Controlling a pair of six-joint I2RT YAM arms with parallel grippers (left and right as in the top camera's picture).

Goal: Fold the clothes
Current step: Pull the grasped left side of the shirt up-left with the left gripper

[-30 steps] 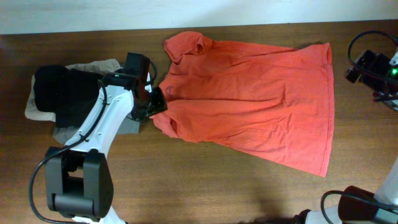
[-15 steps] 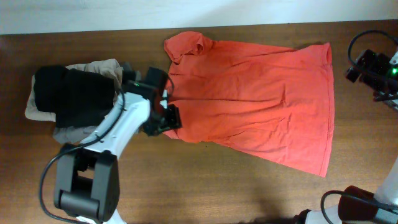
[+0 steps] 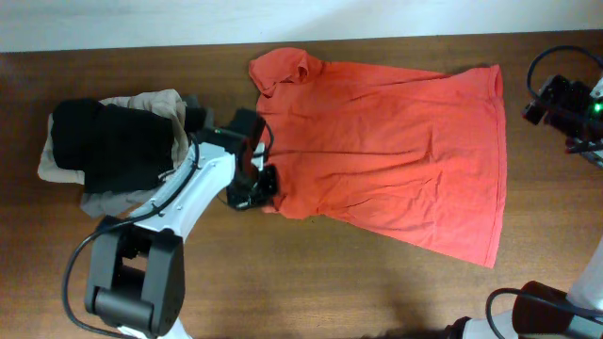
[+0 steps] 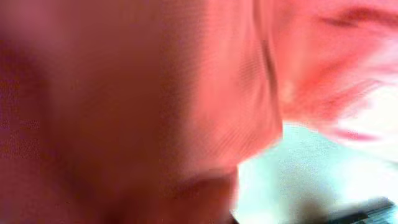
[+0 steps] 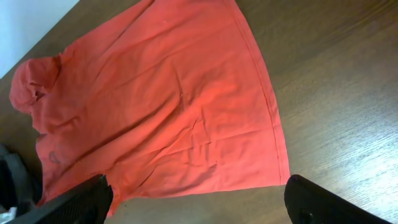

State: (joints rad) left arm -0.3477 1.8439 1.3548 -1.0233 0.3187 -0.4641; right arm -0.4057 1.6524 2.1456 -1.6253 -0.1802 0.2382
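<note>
So the red-orange T-shirt [image 3: 396, 151] is lying spread out on the brown wooden table [image 3: 330, 282], taking up most of the middle and right side. It's turned sideways: the hem [image 3: 497, 160] runs along the right as a long straight edge, and the body narrows toward the left. It's mostly flat, just soft wrinkles and a few creases fanning across the middle. Up at the top left a sleeve [image 3: 283, 68] is curled over on itself in a little lump. The lower left edge is rumpled too.

The left gripper [image 3: 264, 184] sits right on that lower left edge, closed tight. From the left wrist camera all I get is blurry red cloth filling nearly the whole picture, so I'd say it has a pinch of the shirt, but the view is too smeared to be sure how much.

The right gripper [image 5: 198, 190] is way off at the far right of the table, well apart from the shirt. Its two dark fingers [image 5: 87, 202] stand wide apart with nothing between them, and its camera looks down over the shirt from the hem side.

Just left of the left arm there's a pile [image 3: 104, 141] of other garments, black on top with beige and grey poking out, near the shirt but not touching it.
</note>
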